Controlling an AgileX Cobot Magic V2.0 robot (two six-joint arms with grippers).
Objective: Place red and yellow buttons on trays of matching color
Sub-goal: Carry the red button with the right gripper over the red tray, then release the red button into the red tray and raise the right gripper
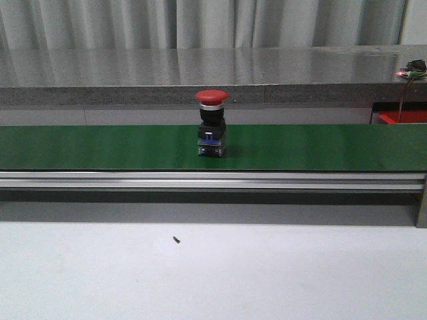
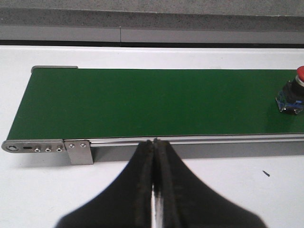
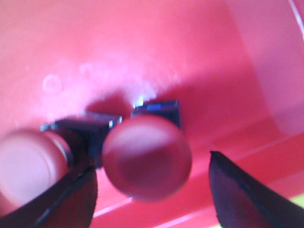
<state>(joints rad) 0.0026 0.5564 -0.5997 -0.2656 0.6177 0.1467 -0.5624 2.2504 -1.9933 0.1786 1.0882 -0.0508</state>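
You're facing a rigid, top-heavy red button (image 1: pixel 211 124) standing on the belt (image 1: pixel 100 147); take its black body. Left claw (image 2: pixel 153 142) is sitting pressed closed and empty, while the right claw (image 3: pixel 152 175) is hanging wide over 2 buttons in the red tray (image 3: pixel 118 47).

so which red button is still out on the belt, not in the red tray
The red button standing upright on the green conveyor belt. The other two red buttons already sit in the red tray, one of them between the right gripper's open fingers.
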